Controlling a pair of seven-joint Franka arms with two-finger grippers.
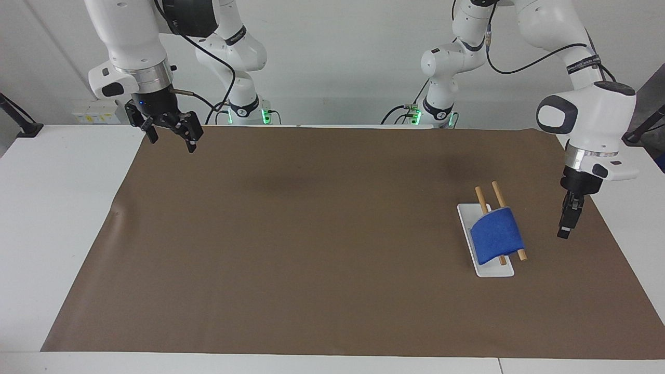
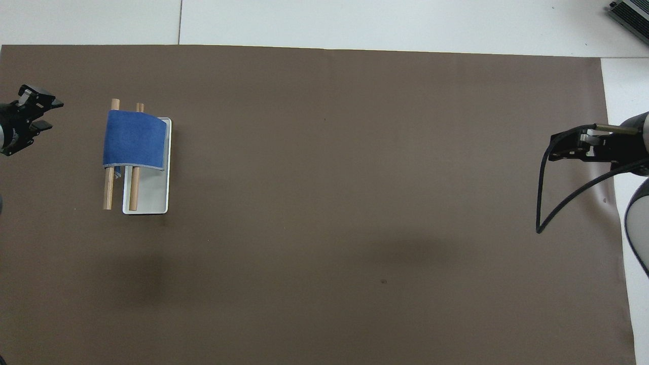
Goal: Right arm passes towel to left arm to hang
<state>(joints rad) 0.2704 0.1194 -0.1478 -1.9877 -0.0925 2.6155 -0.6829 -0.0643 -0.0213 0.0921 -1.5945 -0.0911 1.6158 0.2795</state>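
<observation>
The blue towel (image 1: 496, 235) (image 2: 135, 139) hangs draped over the two wooden rods (image 1: 482, 198) (image 2: 134, 188) of the white-based rack (image 1: 491, 270) (image 2: 152, 195), and nothing holds it. My left gripper (image 1: 563, 230) (image 2: 44, 113) hangs open and empty over the mat beside the rack, toward the left arm's end of the table, apart from the towel. My right gripper (image 1: 172, 142) (image 2: 556, 147) is open and empty, raised over the mat's edge at the right arm's end.
A brown mat (image 1: 311, 249) (image 2: 355, 203) covers most of the white table (image 1: 52, 208). A grey device (image 2: 631, 15) sits at the table corner farthest from the robots, at the right arm's end. A black cable (image 2: 545, 203) loops under the right wrist.
</observation>
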